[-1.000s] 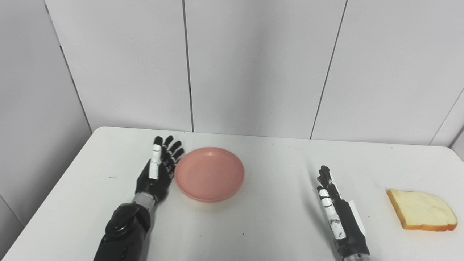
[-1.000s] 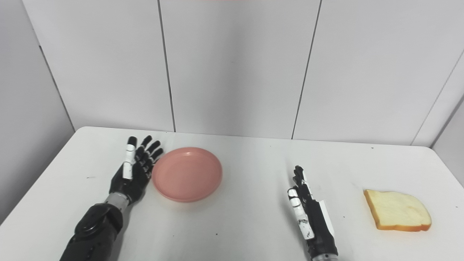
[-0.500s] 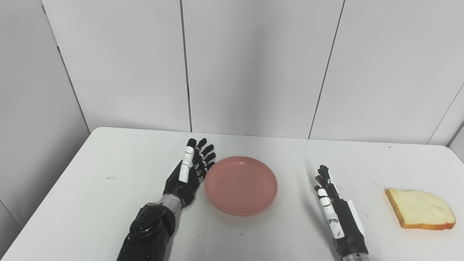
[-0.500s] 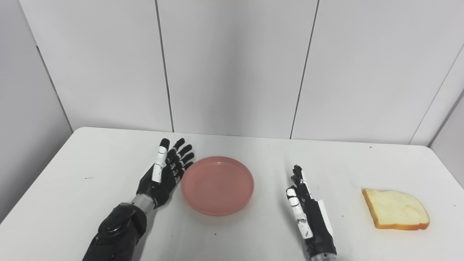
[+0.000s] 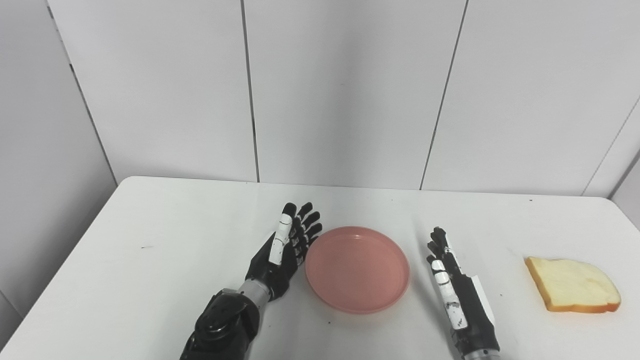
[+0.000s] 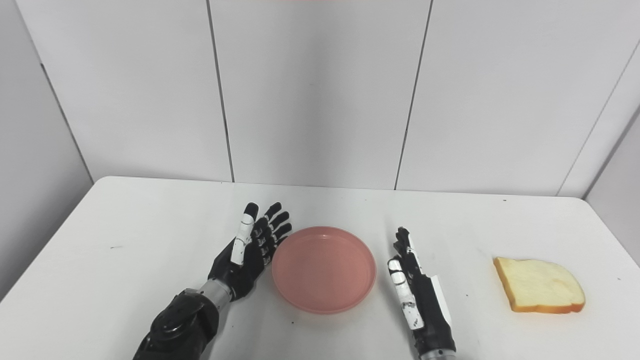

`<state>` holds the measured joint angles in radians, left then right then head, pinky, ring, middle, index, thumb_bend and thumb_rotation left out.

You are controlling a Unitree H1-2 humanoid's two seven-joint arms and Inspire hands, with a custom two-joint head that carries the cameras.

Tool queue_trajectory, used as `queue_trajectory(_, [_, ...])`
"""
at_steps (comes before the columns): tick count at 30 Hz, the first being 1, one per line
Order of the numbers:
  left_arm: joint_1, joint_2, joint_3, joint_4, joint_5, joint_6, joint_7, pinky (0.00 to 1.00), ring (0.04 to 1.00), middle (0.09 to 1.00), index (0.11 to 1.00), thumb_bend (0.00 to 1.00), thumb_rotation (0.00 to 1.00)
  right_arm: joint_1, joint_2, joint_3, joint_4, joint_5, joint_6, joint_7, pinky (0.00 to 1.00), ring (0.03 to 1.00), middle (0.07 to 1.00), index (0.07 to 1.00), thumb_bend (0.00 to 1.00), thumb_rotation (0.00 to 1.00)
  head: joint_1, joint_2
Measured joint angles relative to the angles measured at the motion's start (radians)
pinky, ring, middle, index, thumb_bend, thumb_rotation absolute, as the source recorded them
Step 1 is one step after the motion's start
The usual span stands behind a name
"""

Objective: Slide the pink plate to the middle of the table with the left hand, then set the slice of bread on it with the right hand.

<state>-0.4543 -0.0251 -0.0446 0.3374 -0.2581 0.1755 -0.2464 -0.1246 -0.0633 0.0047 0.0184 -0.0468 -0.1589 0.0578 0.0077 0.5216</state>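
Unmarked pink plate point(image 5: 357, 269), bread slice point(image 5: 574, 284)

The plate point(image 5: 357, 269) is plain pink. The bread slice point(image 5: 572, 285) is pale yellow with orange-brown crust. Both hands, left point(image 5: 282, 252) and right point(image 5: 457, 295), are black with white parts. The table point(image 5: 150, 280) is white.

Right forearm beyond bottom edge

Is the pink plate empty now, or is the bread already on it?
Empty. The pink plate shows only its bare inside; the slice of bread lies apart on the table, far right.
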Motion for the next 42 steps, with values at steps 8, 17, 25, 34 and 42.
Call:
queue_trajectory(8, [0.008,-0.004,0.0,0.003,0.002,0.0,-0.005,0.99,0.986,0.992,1.0,0.86,0.99,0.002,0.0,0.0,-0.002,-0.009,0.0,-0.001,0.95,0.967,0.978,0.978,0.34,1.0,-0.005,0.006])
queue_trajectory(17, [0.008,-0.002,0.001,0.002,0.005,0.0,-0.009,0.98,0.983,0.989,0.998,0.85,0.99,0.014,-0.009,-0.005,-0.031,-0.042,0.043,-0.022,0.96,0.986,0.999,1.0,0.63,1.0,-0.034,0.005])
queue_trajectory(25, [0.016,0.005,0.01,-0.003,0.002,-0.002,-0.012,0.99,0.984,0.993,0.997,0.85,0.98,-0.01,-0.064,-0.046,-0.166,-0.085,0.117,-0.034,0.95,0.971,0.995,1.0,0.73,1.0,-0.133,-0.032])
queue_trajectory(34, [0.029,0.025,0.023,-0.012,0.0,-0.014,-0.042,0.99,0.99,0.997,0.996,0.84,0.96,-0.118,-0.2,-0.053,-0.314,-0.208,0.236,0.01,0.88,0.936,0.989,1.0,0.75,0.99,-0.251,-0.058])
queue_trajectory(42, [0.041,0.042,0.062,-0.018,-0.028,-0.02,-0.049,0.99,0.983,0.99,0.985,0.85,0.91,-0.2,-0.377,-0.059,-0.415,-0.291,0.419,0.134,0.87,0.939,0.96,0.975,0.97,0.69,-0.348,-0.063])
